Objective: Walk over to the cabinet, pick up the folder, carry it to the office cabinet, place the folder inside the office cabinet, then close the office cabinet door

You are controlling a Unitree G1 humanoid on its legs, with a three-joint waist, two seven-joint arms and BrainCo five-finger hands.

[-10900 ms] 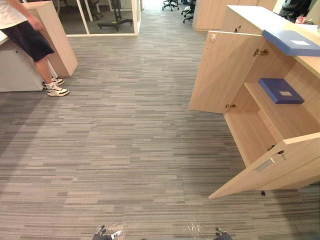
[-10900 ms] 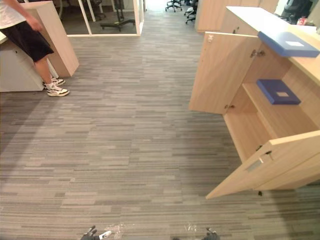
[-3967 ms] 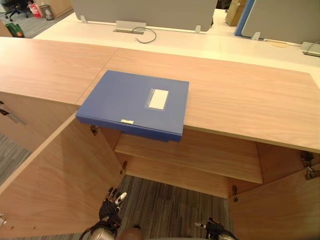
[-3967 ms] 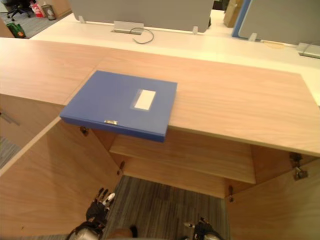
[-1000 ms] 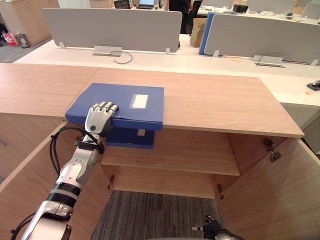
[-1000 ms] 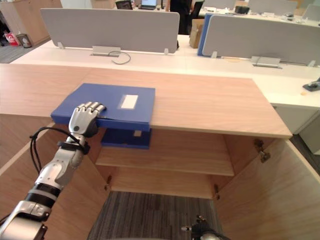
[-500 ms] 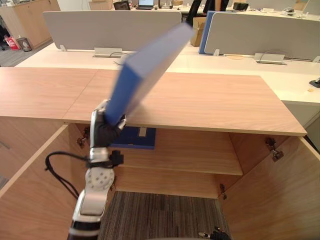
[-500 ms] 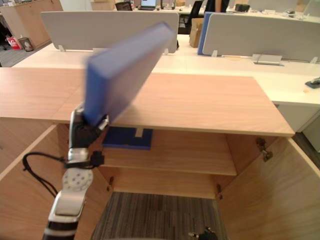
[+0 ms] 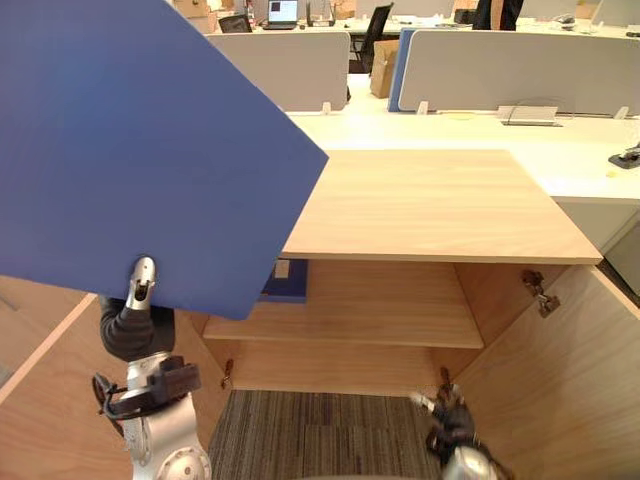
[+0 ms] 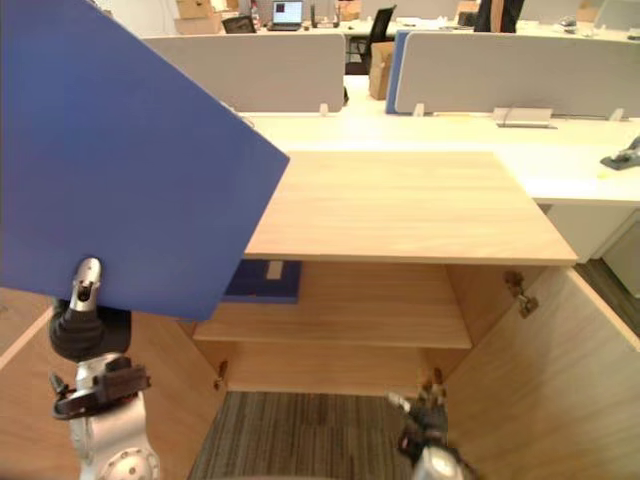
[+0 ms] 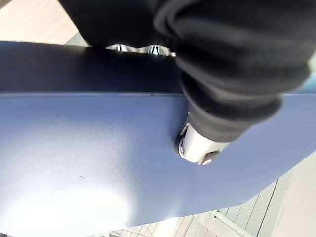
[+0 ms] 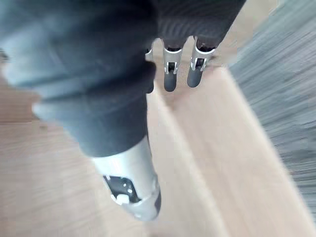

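The blue folder point(image 9: 130, 150) stands lifted off the cabinet top point(image 9: 430, 205), held flat-on and very close to my head, hiding the upper left of the scene. My left hand point(image 9: 128, 322) is shut on its lower edge. In the left wrist view the thumb point(image 11: 197, 145) presses on one face of the folder point(image 11: 89, 148), while the fingers point(image 11: 138, 48) reach over the edge to the other face. My right hand point(image 9: 450, 420) hangs low in front of the open cabinet, its fingers point(image 12: 170, 74) straight and holding nothing.
A second blue folder point(image 9: 290, 285) lies at the left of the shelf point(image 9: 380, 320) inside the open cabinet. Both doors stand open: the left door point(image 9: 40, 390) and the right door point(image 9: 560, 380). Desks with grey partitions point(image 9: 500, 70) stand behind.
The left hand has swung the folder from a steep tilt above the cabinet top up to face my head, much closer. The right hand has risen a little at the bottom.
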